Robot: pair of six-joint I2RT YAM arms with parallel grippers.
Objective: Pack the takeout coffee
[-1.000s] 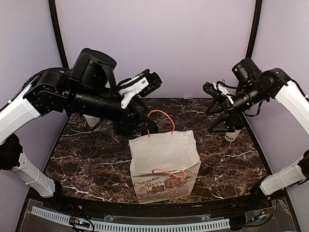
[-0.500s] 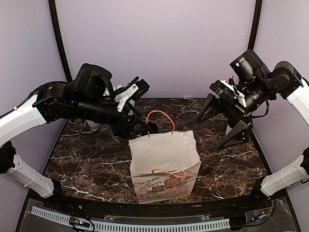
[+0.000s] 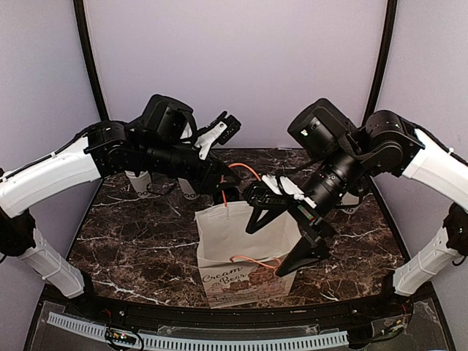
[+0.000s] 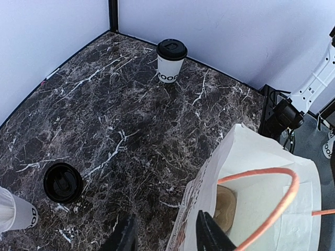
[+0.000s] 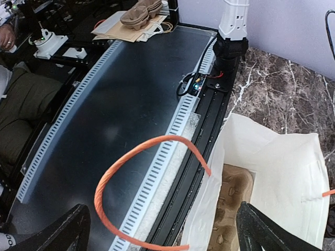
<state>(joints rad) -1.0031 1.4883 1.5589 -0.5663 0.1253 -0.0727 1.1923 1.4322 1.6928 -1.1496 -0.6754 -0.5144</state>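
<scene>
The takeout bag (image 4: pixel 171 60) is likely light, crushable paper: close your wide right hand (image 5: pixel 162 222) gently on its orange front handle; left hand (image 4: pixel 165 236) half-spread.

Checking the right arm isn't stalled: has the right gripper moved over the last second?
Yes. The right gripper swung left and nearer. Earlier it was well right of the bag; now it hangs open over the bag's mouth.

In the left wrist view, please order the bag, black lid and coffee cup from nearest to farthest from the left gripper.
From the left gripper:
1. Bag, at its right finger.
2. Black lid, on the left.
3. Coffee cup, far back by the wall.
</scene>
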